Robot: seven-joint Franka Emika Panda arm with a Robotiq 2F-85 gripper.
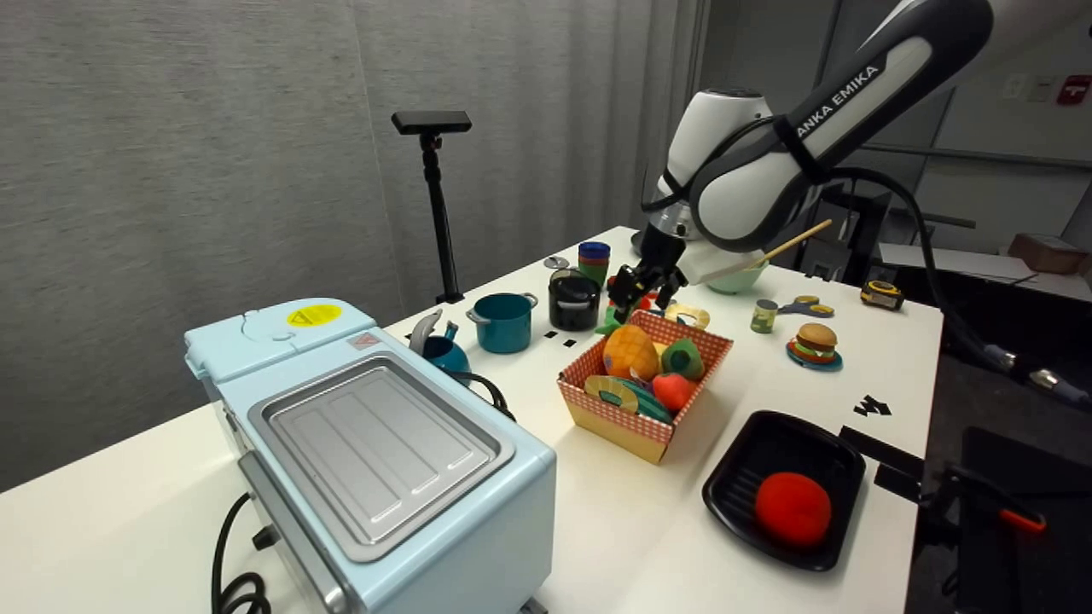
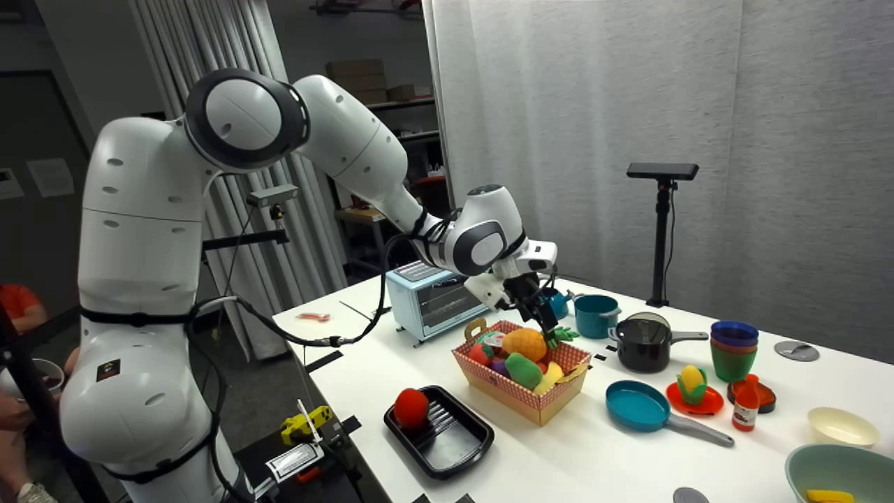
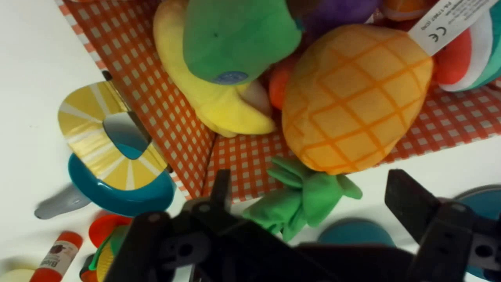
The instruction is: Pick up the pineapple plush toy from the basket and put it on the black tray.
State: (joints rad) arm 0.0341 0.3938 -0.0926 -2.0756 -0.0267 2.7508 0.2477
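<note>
The pineapple plush toy (image 1: 631,352) lies in the basket (image 1: 610,426) among other plush foods; in an exterior view its yellow-orange body (image 2: 524,344) shows too. In the wrist view the pineapple (image 3: 356,98) has its green leaves hanging over the basket's checked wall (image 3: 242,168). My gripper (image 3: 309,174) is open, with the leaves between its fingers and the body just beyond the fingertips; nothing is gripped. In both exterior views the gripper (image 1: 646,305) (image 2: 547,332) is tilted at the basket's edge beside the pineapple. The black tray (image 1: 793,439) (image 2: 454,447) holds a round red plush toy (image 1: 793,509).
A light-blue toaster oven (image 1: 512,512) stands near the basket. A teal pot (image 2: 597,318) and a black pot (image 2: 642,342) stand behind the gripper side of the basket. A teal pan (image 2: 637,406) lies beside the basket. A green avocado-like plush (image 3: 238,39) and banana (image 3: 231,105) lie beside the pineapple.
</note>
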